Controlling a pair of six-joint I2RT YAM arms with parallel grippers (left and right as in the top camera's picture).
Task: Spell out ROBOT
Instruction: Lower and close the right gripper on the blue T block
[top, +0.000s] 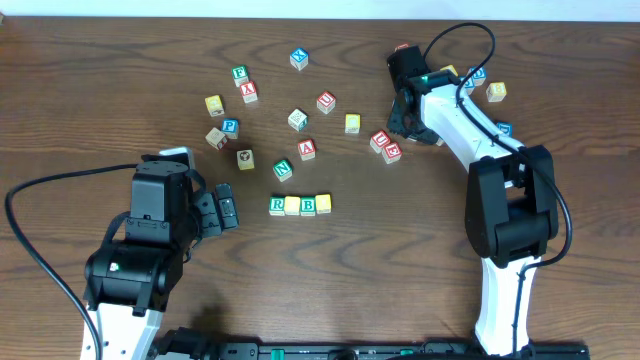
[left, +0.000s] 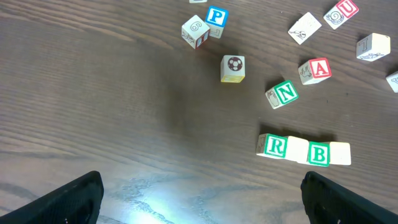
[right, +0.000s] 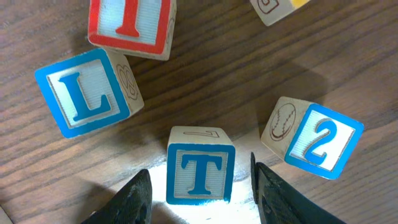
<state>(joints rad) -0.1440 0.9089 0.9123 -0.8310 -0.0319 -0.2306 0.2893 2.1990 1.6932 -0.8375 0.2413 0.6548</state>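
On the table stands a row of cubes: the green R cube (top: 277, 206), a yellow-faced cube (top: 292, 205), the green B cube (top: 308, 205) and a second yellow-faced cube (top: 323, 203). The left wrist view shows the same R (left: 274, 147) and B (left: 319, 154). In the right wrist view the blue T cube (right: 200, 174) rests on the table between the fingers of my right gripper (right: 200, 190). Its jaws are open, with a gap on each side of the cube. My left gripper (left: 199, 199) hangs wide open over bare wood, left of the row.
Close round the T cube lie a blue L cube (right: 87, 93), a red-lettered cube (right: 130, 22) and a blue 2 cube (right: 320, 140). Loose cubes are scattered behind the row, among them the green N (top: 283, 170), red A (top: 307, 150) and blue P (top: 230, 126).
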